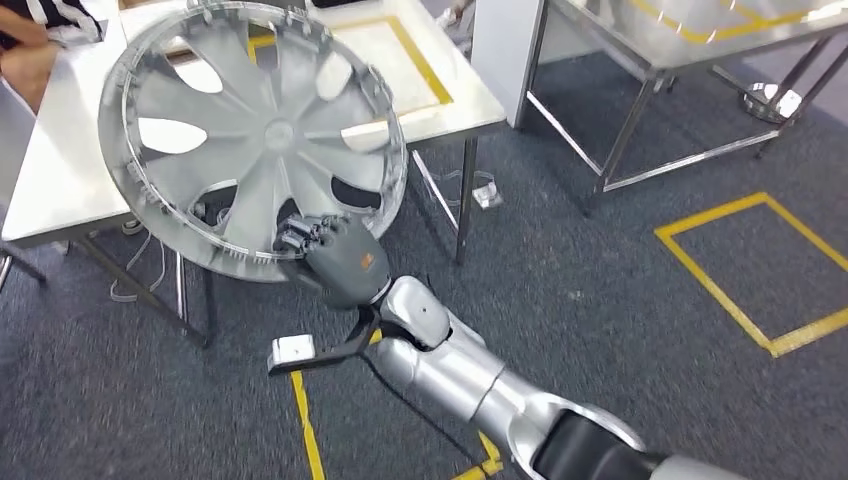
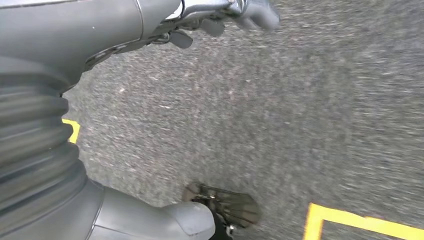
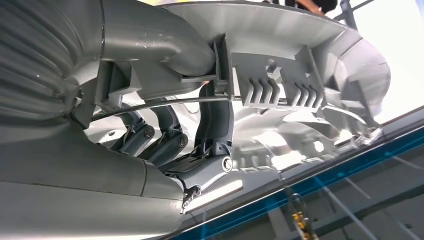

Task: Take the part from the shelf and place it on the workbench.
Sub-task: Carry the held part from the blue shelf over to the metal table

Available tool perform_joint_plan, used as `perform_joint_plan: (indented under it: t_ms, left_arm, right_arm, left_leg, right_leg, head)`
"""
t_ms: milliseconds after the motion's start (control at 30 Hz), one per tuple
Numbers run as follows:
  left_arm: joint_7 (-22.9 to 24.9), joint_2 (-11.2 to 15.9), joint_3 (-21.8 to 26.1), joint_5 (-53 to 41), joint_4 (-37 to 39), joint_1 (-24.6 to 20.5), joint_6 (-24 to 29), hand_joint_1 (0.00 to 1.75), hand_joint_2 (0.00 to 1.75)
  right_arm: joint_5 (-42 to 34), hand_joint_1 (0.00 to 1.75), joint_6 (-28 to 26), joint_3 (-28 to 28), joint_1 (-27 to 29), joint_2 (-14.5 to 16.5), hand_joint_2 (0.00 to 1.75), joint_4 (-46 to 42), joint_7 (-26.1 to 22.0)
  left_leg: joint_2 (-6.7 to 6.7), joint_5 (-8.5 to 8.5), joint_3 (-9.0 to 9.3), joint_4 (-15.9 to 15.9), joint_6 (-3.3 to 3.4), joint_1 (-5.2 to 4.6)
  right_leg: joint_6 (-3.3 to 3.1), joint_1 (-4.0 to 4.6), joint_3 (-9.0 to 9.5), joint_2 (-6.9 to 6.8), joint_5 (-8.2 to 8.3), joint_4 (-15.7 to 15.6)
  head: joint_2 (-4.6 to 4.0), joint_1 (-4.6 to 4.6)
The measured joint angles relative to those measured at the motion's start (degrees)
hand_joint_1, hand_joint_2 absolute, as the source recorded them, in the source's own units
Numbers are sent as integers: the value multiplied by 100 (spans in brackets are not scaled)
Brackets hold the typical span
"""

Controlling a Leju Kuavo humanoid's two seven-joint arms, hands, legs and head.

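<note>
Wheel cover, the part you are carrying, sits in your right hand, gripped at its lower rim and tilted up over the near edge of the counter, probably to clear that edge before you lay it flat. Your right wrist view shows fingers hooked behind the rim. Your left hand hangs over the carpet; whether it is open or closed you cannot tell. Part of the counter is hidden behind the cover.

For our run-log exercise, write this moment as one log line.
stage: carrying | right hand: grips wheel cover at rim | wheel cover: tilted, over workbench edge | left hand: holds nothing, above floor
</note>
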Motion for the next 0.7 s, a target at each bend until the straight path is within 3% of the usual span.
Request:
perform_joint_plan:
  t_ms: [67, 133, 167, 200, 267, 300, 333, 400, 433, 500, 600, 633, 667, 700]
  left_arm:
    - [-7, -4, 0, 0, 3, -1, -6, 0, 175]
    - [-15, -4, 0, 0, 5, 11, -6, 0, 175]
    - [-19, -3, 0, 1, 5, 15, -6, 0, 175]
    - [-22, -3, 0, 0, 5, 17, -6, 0, 175]
    - [-23, -2, 0, -6, 7, 22, -6, 0, 175]
    - [-22, -3, 0, -15, 7, 23, -8, 0, 175]
    - [-21, -4, 0, -28, 8, 25, -9, 0, 175]
    - [-15, -9, 0, -61, 8, 18, -11, 0, 175]
    - [-11, -13, 0, -79, 7, 15, -11, 0, 175]
    - [-9, -16, 0, -103, 6, 1, -15, 0, 175]
    - [-19, -17, -1, -113, 6, -4, -29, 0, 175]
    - [-20, -18, -1, -114, 7, 3, -34, 0, 175]
    - [-19, -19, 0, -115, 7, 10, -38, 0, 175]
    - [-16, -20, 0, -116, 8, 14, -41, 0, 175]
  right_arm:
    - [4, 175, -1, -21, 23, -3, 175, -1, 2]
    - [10, 175, -1, -26, 62, -10, 175, -3, -7]
    - [13, 175, 1, -27, 79, -16, 175, -4, -9]
    - [15, 175, 1, -28, 89, -22, 175, -5, -10]
    - [21, 175, -1, -32, 98, -34, 175, -9, -8]
    - [26, 175, -6, -34, 101, -41, 175, -16, -8]
    - [32, 175, -11, -38, 108, -49, 175, -28, -10]
    - [42, 175, -18, -45, 126, -66, 175, -70, -10]
    - [43, 175, -17, -50, 142, -73, 175, -95, -9]
    - [41, 175, -14, -65, 174, -95, 175, -141, 0]
    - [54, 175, -25, -97, 272, -148, 175, -185, 10]
    - [62, 175, -31, -110, 315, -168, 175, -191, 13]
    - [68, 175, -35, -122, 352, -184, 175, -192, 16]
    - [72, 175, -37, -133, 381, -198, 175, -192, 23]
  left_leg:
    - [16, -242, -450, 644, -39, 6]
    - [19, -455, -740, 889, -43, 8]
    - [19, -399, -761, 757, -26, 8]
    - [20, -213, -708, 474, -4, 7]
    - [27, 370, -531, -257, 52, -2]
    - [29, 564, -459, -501, 80, -11]
    - [30, 672, -421, -635, 111, -19]
    - [22, 652, -354, -662, 183, -18]
    - [18, 641, -312, -672, 225, -9]
    - [11, 583, -215, -686, 298, 2]
    - [1, 451, -106, -688, 349, -12]
    - [-5, 399, -53, -687, 352, -16]
    - [-10, 347, 9, -686, 350, -21]
    - [-16, 294, 78, -685, 346, -27]
  right_leg:
    - [-33, 2, 107, 3, -93, -6]
    - [-34, 4, 239, 22, -201, -5]
    - [-27, 4, 320, 32, -262, -5]
    - [-15, 4, 408, 38, -326, -5]
    - [24, 14, 544, 44, -458, 6]
    - [55, 23, 585, 49, -518, 8]
    - [92, 32, 620, 55, -558, 14]
    - [163, 47, 644, 61, -575, 52]
    - [190, 45, 612, 52, -551, 156]
    - [238, 40, 338, 28, -560, 616]
    - [296, 32, -348, 13, -942, 1509]
    - [297, 32, -499, 13, -1041, 1608]
    - [286, 33, -556, 13, -1025, 1528]
    - [265, 36, -526, 12, -874, 1281]
  head:
    - [0, -6]
    - [0, -7]
    - [0, -8]
    - [0, -8]
    - [0, -19]
    - [0, -25]
    - [0, -31]
    - [0, -31]
    - [0, -28]
    - [0, -16]
    - [0, -7]
    - [0, -7]
    - [0, -7]
    - [0, -7]
